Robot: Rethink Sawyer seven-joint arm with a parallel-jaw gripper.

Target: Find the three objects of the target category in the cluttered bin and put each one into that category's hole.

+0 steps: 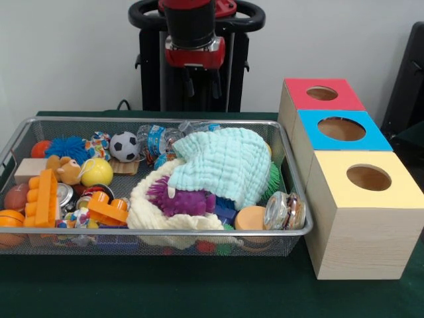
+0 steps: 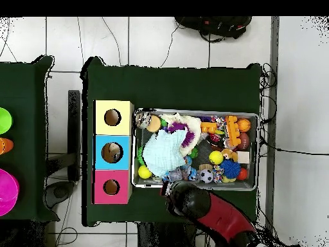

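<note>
The silver wire-mesh bin (image 1: 159, 121) stands on the green table, also seen from overhead (image 2: 196, 112), and is full of clutter. A mint cloth (image 1: 225, 162) lies over a purple spiky toy (image 1: 179, 199) and a cream fluffy cloth (image 1: 149, 215). Around them lie a small soccer ball (image 1: 124, 146), a yellow ball (image 1: 97, 172), orange bricks (image 1: 45, 197), a plastic bottle (image 1: 158, 139) and a glass jar (image 1: 285, 211). My gripper (image 1: 202, 83) hangs open and empty behind the bin's far rim; overhead the arm (image 2: 193, 201) sits just outside the bin.
Three wooden boxes with round holes stand in a row beside the bin: red top (image 1: 322, 93), blue top (image 1: 341, 128), yellow top (image 1: 368, 177). Overhead, something shows inside the blue box's hole (image 2: 112, 152). A second table at the left carries coloured bowls (image 2: 6, 192).
</note>
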